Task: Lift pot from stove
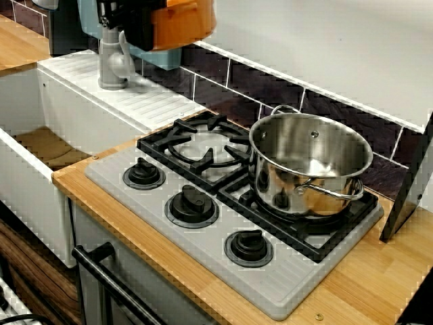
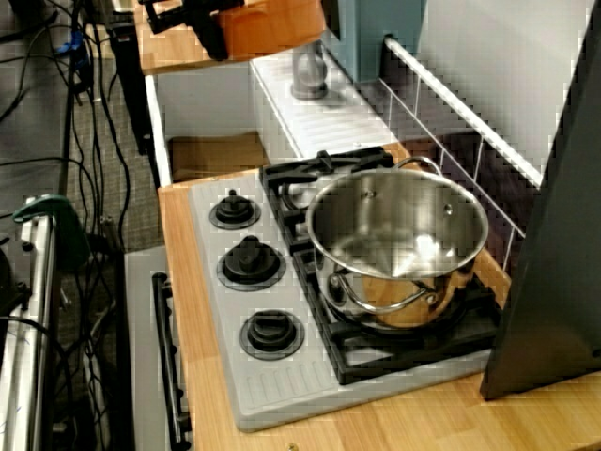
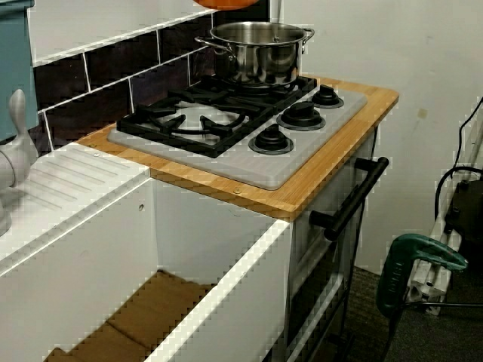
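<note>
Toy kitchen set: bamboo-look countertop against a dark tiled backsplash, white sink basin to one side with a grey faucet on its ribbed drainboard. Grey stove sat in the counter, black burner grates behind, three round black knobs along the front edge. Large stainless-steel pot with loop handles stood on the far burner; the near burner's grate was bare. The orange pot was off the stove, high in the air at the top of the front view, over the bare burner and well apart from the grates. The side view showed it as an orange body by a black gripper, above the back counter edge. The gripper was dark and sat tight against the pot's near side, apparently closed on its rim; the finger tips themselves were cropped or hidden, so the exact grasp could not be read. Judgement: lift looked essentially complete. Key relation: the pot hung directly at the gripper, clear of the steel pot, its opening not visible, so tilt could not be told.
</note>
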`<state>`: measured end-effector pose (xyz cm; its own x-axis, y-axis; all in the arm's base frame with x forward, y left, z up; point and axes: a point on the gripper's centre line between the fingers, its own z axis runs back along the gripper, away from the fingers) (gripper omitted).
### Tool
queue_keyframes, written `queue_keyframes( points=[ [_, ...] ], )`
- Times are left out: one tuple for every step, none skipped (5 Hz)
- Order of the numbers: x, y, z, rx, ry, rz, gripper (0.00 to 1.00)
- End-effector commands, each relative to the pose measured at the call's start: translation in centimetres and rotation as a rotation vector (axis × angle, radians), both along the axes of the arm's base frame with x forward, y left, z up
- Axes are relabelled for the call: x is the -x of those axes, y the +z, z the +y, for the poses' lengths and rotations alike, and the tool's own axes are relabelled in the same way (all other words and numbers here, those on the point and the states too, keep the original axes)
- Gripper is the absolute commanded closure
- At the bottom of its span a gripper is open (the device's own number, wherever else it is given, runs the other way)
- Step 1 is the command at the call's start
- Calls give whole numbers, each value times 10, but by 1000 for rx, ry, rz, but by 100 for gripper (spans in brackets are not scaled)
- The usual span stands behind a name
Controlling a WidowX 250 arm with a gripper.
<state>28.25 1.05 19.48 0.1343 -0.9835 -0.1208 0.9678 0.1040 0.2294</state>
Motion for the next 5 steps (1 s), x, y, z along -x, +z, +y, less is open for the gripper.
queue_keyframes(
  points=[
    [1, 24, -7, -84, 5, -180, 100],
    [-1, 25, -8, -128, 9, -201, 100],
    [-5, 31, -5, -143, 18, -180, 100],
    [-8, 35, -1, -166, 31, -155, 100],
    [-7, 42, 1, -171, 32, -143, 100]
  ],
)
